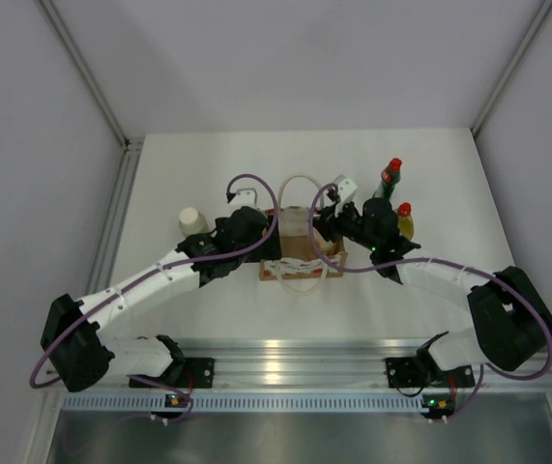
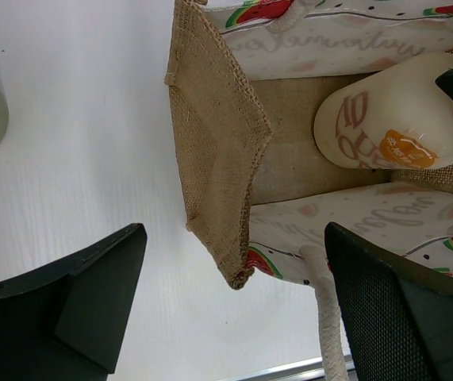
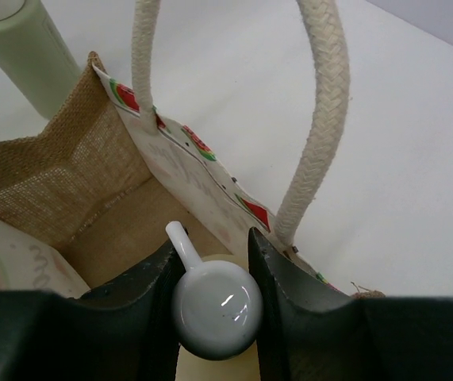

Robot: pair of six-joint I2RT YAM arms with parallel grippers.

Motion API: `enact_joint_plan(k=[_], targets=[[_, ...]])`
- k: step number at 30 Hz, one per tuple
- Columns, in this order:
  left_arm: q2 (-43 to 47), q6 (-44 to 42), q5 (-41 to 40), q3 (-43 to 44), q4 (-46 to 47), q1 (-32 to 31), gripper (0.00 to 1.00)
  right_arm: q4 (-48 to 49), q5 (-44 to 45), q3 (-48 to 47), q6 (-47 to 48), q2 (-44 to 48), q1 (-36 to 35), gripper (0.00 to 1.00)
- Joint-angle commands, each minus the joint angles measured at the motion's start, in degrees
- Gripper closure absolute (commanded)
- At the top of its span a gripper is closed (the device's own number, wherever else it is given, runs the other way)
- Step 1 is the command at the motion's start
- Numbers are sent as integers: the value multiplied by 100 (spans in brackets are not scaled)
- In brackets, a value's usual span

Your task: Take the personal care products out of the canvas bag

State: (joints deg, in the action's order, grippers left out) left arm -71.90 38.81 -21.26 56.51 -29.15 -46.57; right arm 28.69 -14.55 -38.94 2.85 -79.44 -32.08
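The canvas bag (image 1: 295,268) stands open mid-table, with watermelon-print sides and rope handles. My right gripper (image 3: 214,298) reaches into it from above and is shut on the white pump head of the cream bottle (image 3: 216,311), which stands inside the bag (image 3: 91,167). The left wrist view shows the cream bottle's body (image 2: 393,111) in the bag (image 2: 218,151). My left gripper (image 2: 234,309) is open, with the bag's left end corner between its fingers. The pale green bottle (image 1: 191,222), the dark green bottle (image 1: 392,179) and the yellow bottle (image 1: 404,220) stand on the table outside the bag.
The pale green bottle stands just left of the bag and of my left arm; it also shows in the right wrist view (image 3: 28,48). The two red-capped bottles stand close behind my right wrist. A metal rail (image 1: 285,353) runs along the table's near edge.
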Motion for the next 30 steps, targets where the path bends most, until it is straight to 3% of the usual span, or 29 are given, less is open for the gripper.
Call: enact_joint_plan(k=[1, 8, 30], targets=[[18, -40, -10, 53, 128, -10, 2, 796, -540, -35, -109, 112, 43, 100], [53, 22, -54, 27, 128, -10, 2, 753, -699, -351, -83, 420, 43, 100], [62, 136, -142, 71, 120, -10, 2, -1416, -348, -1906, 58, 1826, 43, 100]])
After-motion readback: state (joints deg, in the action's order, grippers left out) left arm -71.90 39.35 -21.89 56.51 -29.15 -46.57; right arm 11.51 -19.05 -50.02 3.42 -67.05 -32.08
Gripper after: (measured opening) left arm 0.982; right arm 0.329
